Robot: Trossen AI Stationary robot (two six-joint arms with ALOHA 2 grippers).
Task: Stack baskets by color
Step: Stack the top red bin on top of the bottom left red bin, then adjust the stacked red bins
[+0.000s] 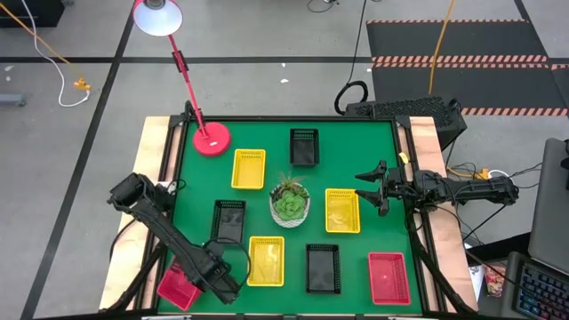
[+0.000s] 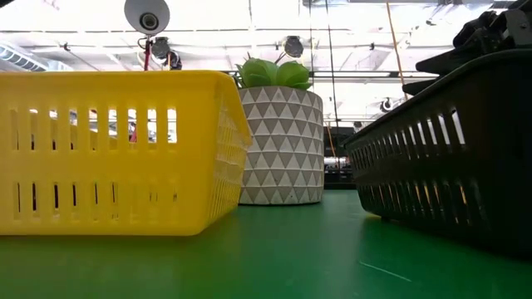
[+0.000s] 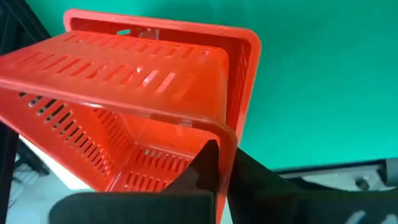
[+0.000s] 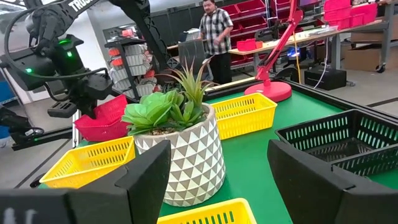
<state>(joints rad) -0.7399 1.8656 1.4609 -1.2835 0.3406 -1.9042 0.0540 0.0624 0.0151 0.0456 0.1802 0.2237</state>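
On the left side of the green table [image 1: 373, 142], the left gripper [image 1: 216, 277] is down at the front corner, and its fingers are pinched tight on the wall of a red basket [image 1: 178, 286]. That red basket [image 3: 149, 112] looks tipped up in the left wrist view, and a dark finger [image 3: 205, 165] presses on its wall. In the high view it sits at the table's front left edge, partly past the green. It may be more than one red basket nested together, but I cannot tell. Just beside it, toward the middle, is a black basket [image 1: 228, 220], and in front of that a yellow basket [image 1: 266, 260]. Farther back are the red lamp base [image 1: 212, 139] and another yellow basket [image 1: 249, 168]. In the middle stands the plant pot [image 1: 290, 203] with its green leaves. Behind it, near the far edge, is a second black basket [image 1: 304, 147]. A third black basket [image 1: 323, 268] lies near the front, right of the front yellow one. To the right of the pot is a third yellow basket [image 1: 342, 210]. Another red basket [image 1: 388, 277] lies at the front right corner. The right gripper [image 1: 372, 189] hangs at the right side of the table, just beside the third yellow basket, with its fingers spread wide and nothing between them. A person [image 4: 214, 34] stands in the room far behind the table.
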